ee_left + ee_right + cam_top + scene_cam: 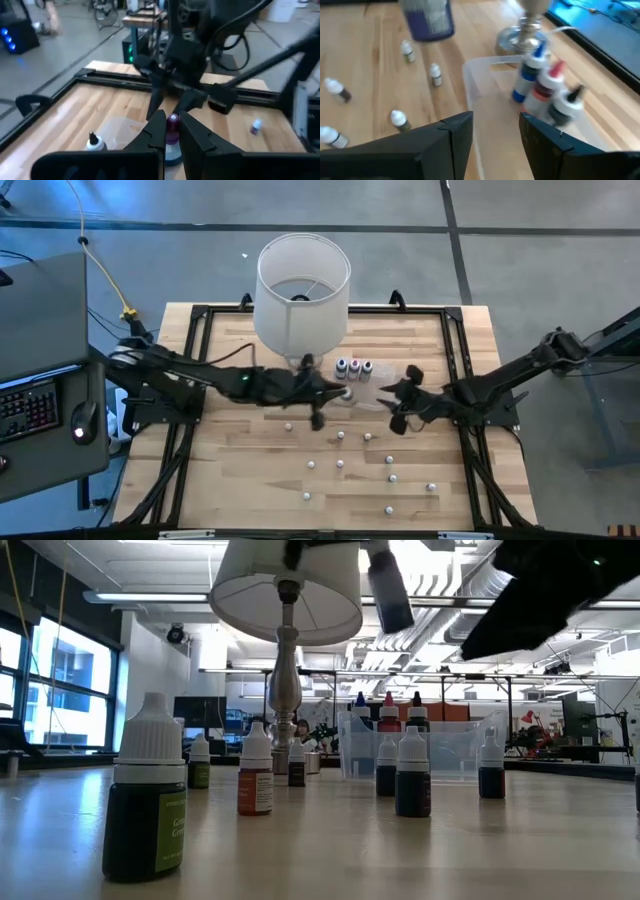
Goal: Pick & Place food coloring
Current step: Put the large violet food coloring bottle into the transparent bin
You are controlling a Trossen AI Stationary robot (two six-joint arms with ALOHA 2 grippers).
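My left gripper (pixel 338 392) reaches in from the table's left and is shut on one food coloring bottle (pixel 390 588) with a dark purple body, held in the air by the clear tub (pixel 476 87). Three bottles (pixel 542 90) stand upright in the tub, with blue, red and black tips. Several more white-capped bottles (pixel 340 436) stand loose on the wooden table. My right gripper (pixel 495 132) is open above the tub's right side, with nothing between its fingers. The white lampshade (pixel 302 288) stands just behind. My left gripper pinches the bottle between its two fingers near the bottle's upper end (pixel 173 131). The fingers come nearly level from the table's left. The bottle hangs a little tilted, its body (pixel 428 19) below the fingers, lifted clear of the table and the tub.
The lamp's metal base (pixel 529 31) stands on the table right beside the tub's far side. A green bottle (pixel 148 795) stands close to the table's near edge. Black frame rails (pixel 200 370) run along the table's sides. Bare wood lies at the near left.
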